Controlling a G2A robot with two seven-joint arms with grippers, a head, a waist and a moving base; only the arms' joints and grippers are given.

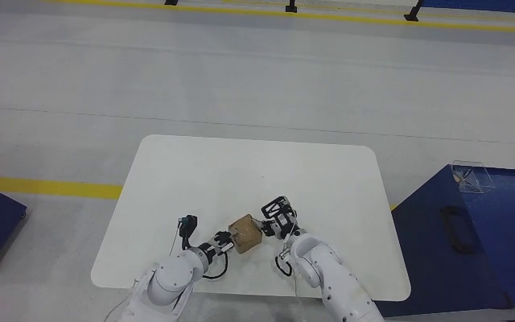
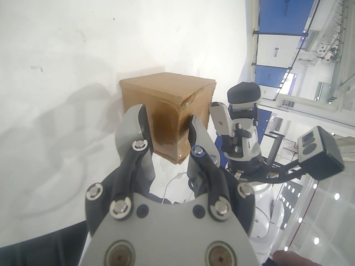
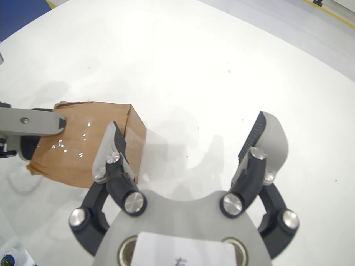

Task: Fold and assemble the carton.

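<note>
Brown carton (image 1: 245, 233), looks light, thin-walled, easily crushed, sits on the bench (image 1: 241, 169), left gripper (image 2: 167, 123) fingers clamped across one corner, right gripper (image 3: 188, 123) fingers spread empty just beside it; better grip flat faces, not the creased corner.

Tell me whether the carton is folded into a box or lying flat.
Folded into a box: the carton shows three closed brown faces meeting at a corner in the left wrist view.

There was one carton (image 1: 245, 234), on one table (image 1: 241, 169), and two grippers: the left gripper (image 2: 167, 116) and the right gripper (image 3: 188, 120).
</note>
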